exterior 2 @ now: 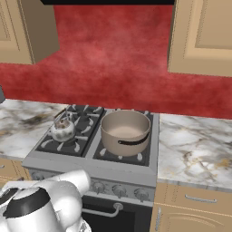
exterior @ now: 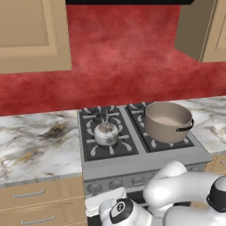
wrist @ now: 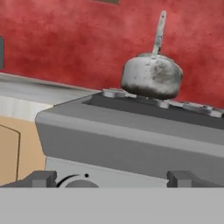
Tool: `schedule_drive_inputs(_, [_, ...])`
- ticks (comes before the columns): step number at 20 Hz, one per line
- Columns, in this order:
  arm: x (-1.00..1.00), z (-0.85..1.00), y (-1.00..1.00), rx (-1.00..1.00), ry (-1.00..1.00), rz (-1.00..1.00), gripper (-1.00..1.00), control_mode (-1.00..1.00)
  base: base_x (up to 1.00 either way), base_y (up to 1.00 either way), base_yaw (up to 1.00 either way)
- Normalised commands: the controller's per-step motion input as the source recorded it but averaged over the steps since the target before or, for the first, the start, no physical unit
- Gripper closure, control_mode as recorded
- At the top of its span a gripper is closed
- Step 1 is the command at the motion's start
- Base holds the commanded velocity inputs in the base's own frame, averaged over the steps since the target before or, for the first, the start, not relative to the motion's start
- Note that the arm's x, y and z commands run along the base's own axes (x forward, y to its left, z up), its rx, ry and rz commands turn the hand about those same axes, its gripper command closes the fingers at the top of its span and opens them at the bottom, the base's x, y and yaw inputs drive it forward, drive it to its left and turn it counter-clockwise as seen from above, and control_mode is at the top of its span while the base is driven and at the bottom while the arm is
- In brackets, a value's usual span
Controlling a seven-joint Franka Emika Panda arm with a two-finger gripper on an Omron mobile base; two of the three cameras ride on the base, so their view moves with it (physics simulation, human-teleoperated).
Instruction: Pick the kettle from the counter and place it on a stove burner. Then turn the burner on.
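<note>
My tool (wrist: 111, 179), its 2 fingertips set wide and holding nothing, faces a stove knob (wrist: 78, 183), while the kettle (exterior: 106, 133) already sits on the front-left stove burner (exterior: 107, 138); I judge it light, rigid, slippery, best taken by its thin handle.

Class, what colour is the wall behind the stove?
Mottled red wall, shown best in the left base view.
</note>
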Motion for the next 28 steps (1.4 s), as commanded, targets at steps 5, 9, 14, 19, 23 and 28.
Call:
schedule_drive_inputs(5, [0.23,-0.12,0.0,0.0,0.03,0.0,-1.0,-1.0,0.0,0.0,0.0])
schedule_drive_inputs(9, [0.02,-0.34,0.0,-0.01,0.09,0.0,-1.0,-1.0,0.0,0.0,0.0])
schedule_drive_inputs(14, [0.03,-0.16,-0.02,0.0,0.04,0.0,-1.0,-1.0,0.0,0.0,0.0])
schedule_drive_inputs(19, [0.19,-0.02,-0.01,0.0,0.0,0.0,-1.0,-1.0,0.0,0.0,0.0])
schedule_drive_inputs(23, [0.23,-0.07,-0.02,0.0,0.0,0.0,-1.0,-1.0,0.0,0.0,0.0])
schedule_drive_inputs(28, [0.16,-0.24,-0.03,0.0,0.05,0.0,-1.0,-1.0,0.0,0.0,0.0])
